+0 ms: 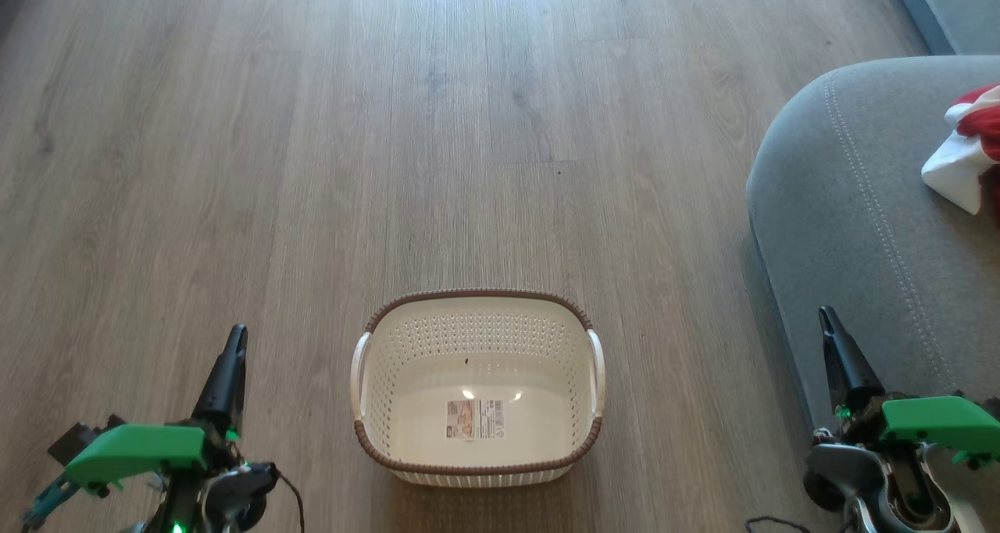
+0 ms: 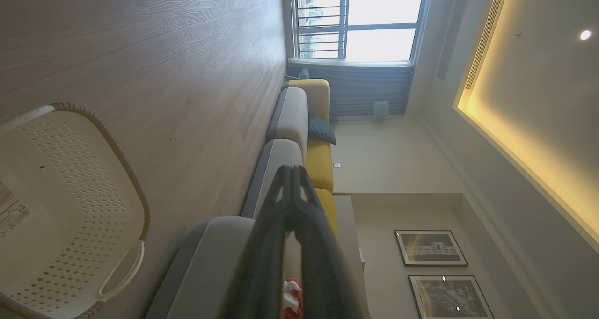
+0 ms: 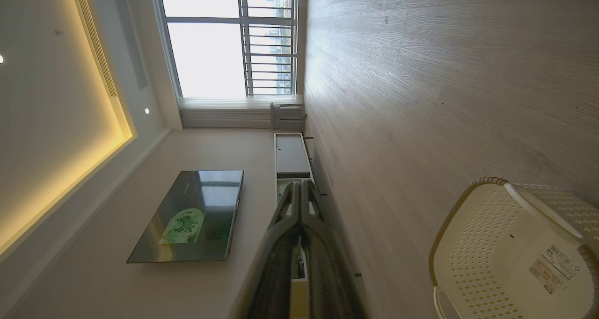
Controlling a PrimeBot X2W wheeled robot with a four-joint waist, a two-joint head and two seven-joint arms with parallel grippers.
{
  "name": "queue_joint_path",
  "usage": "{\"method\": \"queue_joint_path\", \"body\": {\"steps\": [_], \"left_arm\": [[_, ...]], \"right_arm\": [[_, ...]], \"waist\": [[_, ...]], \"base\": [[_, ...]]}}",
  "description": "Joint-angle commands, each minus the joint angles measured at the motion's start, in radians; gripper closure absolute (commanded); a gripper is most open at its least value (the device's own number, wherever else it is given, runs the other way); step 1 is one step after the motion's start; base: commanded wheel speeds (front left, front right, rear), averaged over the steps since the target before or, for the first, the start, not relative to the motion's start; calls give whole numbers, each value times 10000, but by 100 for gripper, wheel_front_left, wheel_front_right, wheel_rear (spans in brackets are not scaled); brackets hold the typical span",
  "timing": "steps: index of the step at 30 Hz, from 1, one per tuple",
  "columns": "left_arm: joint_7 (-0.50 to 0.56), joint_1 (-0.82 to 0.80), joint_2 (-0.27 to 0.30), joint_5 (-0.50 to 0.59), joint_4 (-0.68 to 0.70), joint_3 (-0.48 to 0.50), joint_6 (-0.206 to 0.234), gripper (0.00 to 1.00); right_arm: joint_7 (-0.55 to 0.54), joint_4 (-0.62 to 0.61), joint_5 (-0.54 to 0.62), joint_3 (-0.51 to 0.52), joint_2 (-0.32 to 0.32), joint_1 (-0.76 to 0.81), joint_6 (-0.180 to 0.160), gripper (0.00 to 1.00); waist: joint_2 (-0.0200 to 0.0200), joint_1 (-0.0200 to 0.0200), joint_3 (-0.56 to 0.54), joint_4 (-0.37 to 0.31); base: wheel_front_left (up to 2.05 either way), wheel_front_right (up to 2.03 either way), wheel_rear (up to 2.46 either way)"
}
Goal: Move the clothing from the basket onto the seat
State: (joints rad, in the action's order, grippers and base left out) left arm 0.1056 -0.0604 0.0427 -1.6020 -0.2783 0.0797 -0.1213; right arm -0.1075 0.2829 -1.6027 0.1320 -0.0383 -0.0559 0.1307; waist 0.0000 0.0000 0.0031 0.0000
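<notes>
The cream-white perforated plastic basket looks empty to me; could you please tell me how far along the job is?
Done: nothing yet; the cream-white perforated plastic basket holds just its paper label, and the red-and-white fabric bundle lies on the grey upholstered seat cushion. In hand: nothing; the left gripper and right gripper are shut, fingers empty. Left: to put the bundle in the basket; the picture edge cuts off the bundle.

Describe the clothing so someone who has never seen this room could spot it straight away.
Find the grey seat at the right of the head view, next to the wood floor. On it, at the view's right edge, lies the clothing, a small crumpled bundle. It is the one bright red and white thing; the cream basket on the floor holds a paper label.
</notes>
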Motion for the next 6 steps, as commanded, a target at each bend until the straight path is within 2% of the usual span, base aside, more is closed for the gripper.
{"method": "queue_joint_path", "body": {"steps": [1, 6], "left_arm": [[77, -477, 76, -66, 330, 342, -94, 100], [77, -477, 76, -66, 331, 342, -94, 100]], "right_arm": [[-57, -382, -59, -183, -120, -520, 0, 100], [-57, -382, -60, -183, -120, -520, 0, 100]], "waist": [[0, 0, 0, 0], [0, 0, 0, 0]], "base": [[0, 0, 0], [0, 0, 0]]}}
